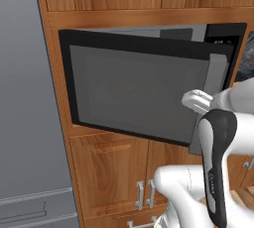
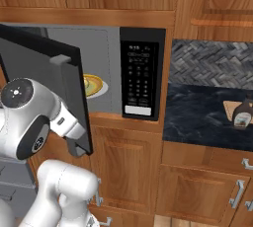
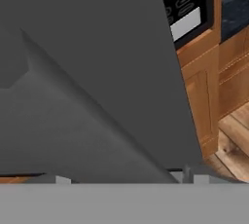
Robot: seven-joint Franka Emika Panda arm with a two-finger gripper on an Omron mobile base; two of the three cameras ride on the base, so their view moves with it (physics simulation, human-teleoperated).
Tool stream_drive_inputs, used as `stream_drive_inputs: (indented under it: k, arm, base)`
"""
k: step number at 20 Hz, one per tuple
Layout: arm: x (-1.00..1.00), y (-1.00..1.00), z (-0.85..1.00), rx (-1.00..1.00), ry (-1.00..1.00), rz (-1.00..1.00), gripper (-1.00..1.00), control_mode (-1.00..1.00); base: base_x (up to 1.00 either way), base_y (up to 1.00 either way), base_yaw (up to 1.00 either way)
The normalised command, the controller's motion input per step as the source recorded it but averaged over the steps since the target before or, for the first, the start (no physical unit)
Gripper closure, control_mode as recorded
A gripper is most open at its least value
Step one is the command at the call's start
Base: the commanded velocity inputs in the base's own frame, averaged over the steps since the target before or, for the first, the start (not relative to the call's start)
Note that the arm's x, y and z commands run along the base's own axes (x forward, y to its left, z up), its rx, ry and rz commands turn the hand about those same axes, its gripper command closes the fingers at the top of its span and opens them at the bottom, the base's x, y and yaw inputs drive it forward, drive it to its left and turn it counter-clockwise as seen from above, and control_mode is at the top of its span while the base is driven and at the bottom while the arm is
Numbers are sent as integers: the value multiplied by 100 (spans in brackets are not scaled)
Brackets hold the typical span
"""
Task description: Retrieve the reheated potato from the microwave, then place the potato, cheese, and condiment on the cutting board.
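Microwave [image 2: 141, 75] built into wooden cabinetry, its grey glass door [image 1: 134, 95] swung partly open toward the room. Dark keypad panel [image 2: 140, 78] with white buttons sits on the right side of the oven front. Inside the cavity, a pale plate [image 2: 96, 87] carries a yellowish shape that may be the potato; it is too blurred to confirm. White robot arm [image 1: 218, 138] reaches up to the free edge of the door, beside the grey door handle [image 1: 214, 78]. Hand sits hard against the door's grey surface in the hand view; whether its fingers are spread or clamped cannot be told.

Dark stone bench [image 2: 207, 115] lies to the right of the oven, below a woven-pattern backsplash [image 2: 212, 63]. At the bench's right edge stands the condiment [image 2: 242, 115], a brown bottle with a pale label, touching or overlapping the near edge of the tan cutting board [image 2: 231, 107].
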Motion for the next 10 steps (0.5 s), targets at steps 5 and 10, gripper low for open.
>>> stream_drive_inputs:
  k: [5, 10]
  arm:
    - [-19, 1, 0, 11, 1, -10, -100, -100]
    - [-37, -27, 0, 19, 1, -4, -100, -100]
  base:
    - [0, 0, 0]
    - [0, 0, 0]
